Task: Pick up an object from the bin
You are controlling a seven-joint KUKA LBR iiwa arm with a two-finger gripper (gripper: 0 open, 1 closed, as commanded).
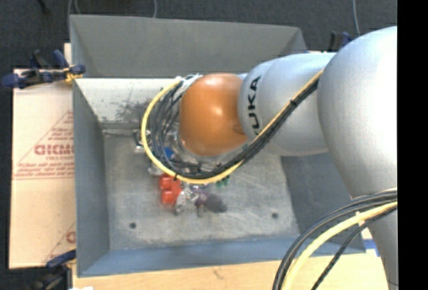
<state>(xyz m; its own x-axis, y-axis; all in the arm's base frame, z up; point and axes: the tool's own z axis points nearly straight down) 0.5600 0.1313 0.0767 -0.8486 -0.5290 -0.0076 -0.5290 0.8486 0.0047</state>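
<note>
The gripper [186,176] hangs low over the middle of the bin [120,215], its working end tucked under the orange cover [210,115] and a loop of cables [152,128]. From this angle I cannot tell whether it is wide or narrow, and nothing can be seen in its grasp.

Right at its lower edge lies a small cluster. A red block [167,190] is nearest, on the cluster's left side. A silver piece [186,200] touches it, or lies just beside it, on the right. A dark grey piece [215,204] lies a little further right. A green bit [224,180] peeps out from under the cables. Whether the gripper touches any of them is hidden. The red block and the silver piece look the likeliest picks, going by where the gripper sits.

Around the cluster the bin floor is bare grey metal. The arm [301,108] reaches in over the right wall.

As for progress, I judge the approach done: the gripper is down at the level of the things. The pick itself is not shown. Everything visible rests on the floor, so closing on one thing and lifting it clear are not yet done, as far as can be seen.
</note>
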